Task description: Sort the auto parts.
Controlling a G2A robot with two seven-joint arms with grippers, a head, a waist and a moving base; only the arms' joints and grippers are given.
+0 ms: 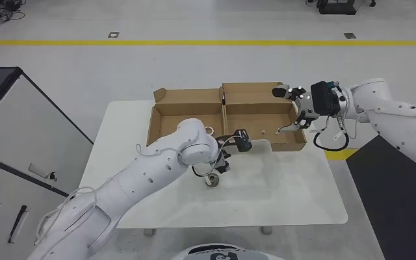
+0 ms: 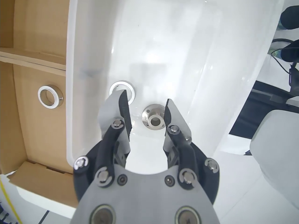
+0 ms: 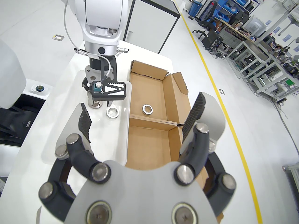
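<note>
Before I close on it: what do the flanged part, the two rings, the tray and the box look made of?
Flanged part: silvery machined metal, probably steel or aluminium; bright glints.
Ring in the tray and ring in the box: polished metal rims, pale top faces.
Tray: glossy white, likely plastic; soft reflections.
Box: matte brown cardboard, folded flaps.

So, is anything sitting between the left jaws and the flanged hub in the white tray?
Nothing visible. The left gripper, jaws open, hangs right over the flanged hub in the white tray. A loose ring lies close beside one finger, next to the path rather than across it.
</note>
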